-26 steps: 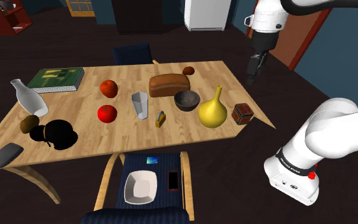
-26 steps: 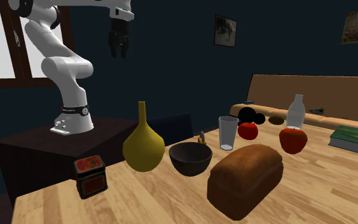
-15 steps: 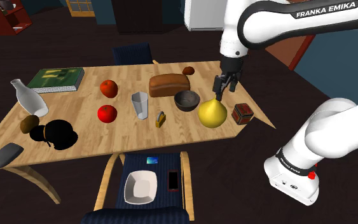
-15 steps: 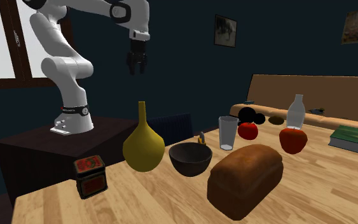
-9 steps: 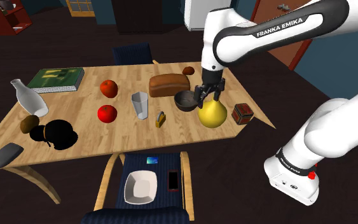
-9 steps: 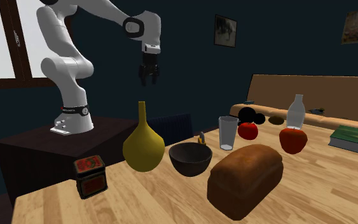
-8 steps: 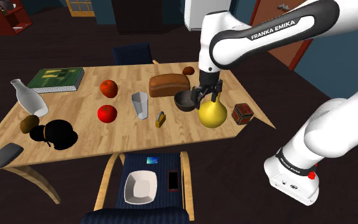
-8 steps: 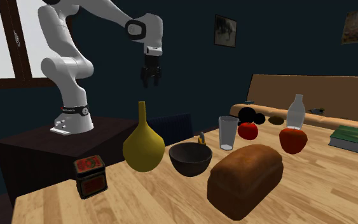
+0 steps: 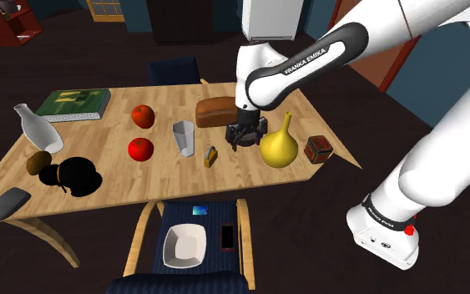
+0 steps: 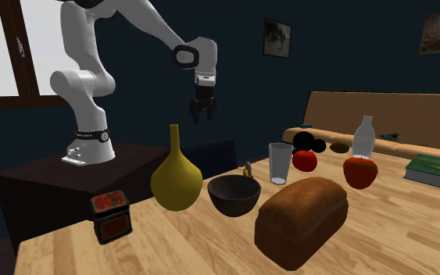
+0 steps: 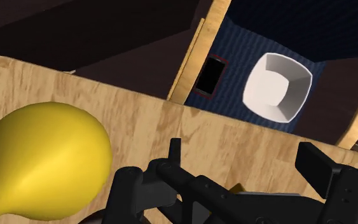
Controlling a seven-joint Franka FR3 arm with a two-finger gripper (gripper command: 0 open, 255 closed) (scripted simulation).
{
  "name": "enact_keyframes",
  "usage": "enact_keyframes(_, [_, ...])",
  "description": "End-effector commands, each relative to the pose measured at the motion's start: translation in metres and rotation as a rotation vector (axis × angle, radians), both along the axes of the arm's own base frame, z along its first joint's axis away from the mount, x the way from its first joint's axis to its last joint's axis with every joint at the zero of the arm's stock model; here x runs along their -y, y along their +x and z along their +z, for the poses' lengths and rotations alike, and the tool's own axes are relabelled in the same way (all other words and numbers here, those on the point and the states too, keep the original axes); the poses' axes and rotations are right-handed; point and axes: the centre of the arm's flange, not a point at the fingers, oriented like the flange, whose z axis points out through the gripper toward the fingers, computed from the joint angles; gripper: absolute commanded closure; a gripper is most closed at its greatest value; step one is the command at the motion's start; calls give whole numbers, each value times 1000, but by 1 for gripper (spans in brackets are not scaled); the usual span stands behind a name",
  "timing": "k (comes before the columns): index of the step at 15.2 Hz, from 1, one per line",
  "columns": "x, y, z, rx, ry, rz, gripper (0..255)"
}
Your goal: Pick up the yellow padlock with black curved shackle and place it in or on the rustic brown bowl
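Nearest you in the shoulder view, a white square dish point(image 9: 183, 246) sits on the blue-cushioned chair point(image 9: 218, 215) drawn up to the light wooden table point(image 9: 99, 149). Just past the table's near edge stands the small yellow padlock with its black curved shackle point(image 9: 211, 156). It rests on the wood beside a clear drinking glass point(image 9: 184, 138), and nothing touches it.

A little beyond it your all-black two-finger gripper point(image 9: 243, 139) hangs above the table with its fingers apart and empty. It is in front of the dark brown rounded bowl point(image 10: 234, 195), and the yellow long-necked gourd point(image 9: 280, 144) is just to the shoulder view's right.

By my reading, nothing of the task is done. You have yet to come over the padlock, descend, close on it, lift it, and carry it the short way to the bowl.

As for writing, the white forearm point(image 9: 308, 54) reads FRANKA EMIKA. The small red tin point(image 9: 317, 150) carries a label too small to read.
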Motion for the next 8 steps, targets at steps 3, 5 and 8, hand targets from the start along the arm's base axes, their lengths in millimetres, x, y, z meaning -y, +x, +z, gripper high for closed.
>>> enact_keyframes(3, [-10,38,-37,5,1,-89,0])
enact_keyframes(5, [-14,56,-55,7,1,-131,0])
enact_keyframes(8, [-19,83,-82,9,0,-196,0])
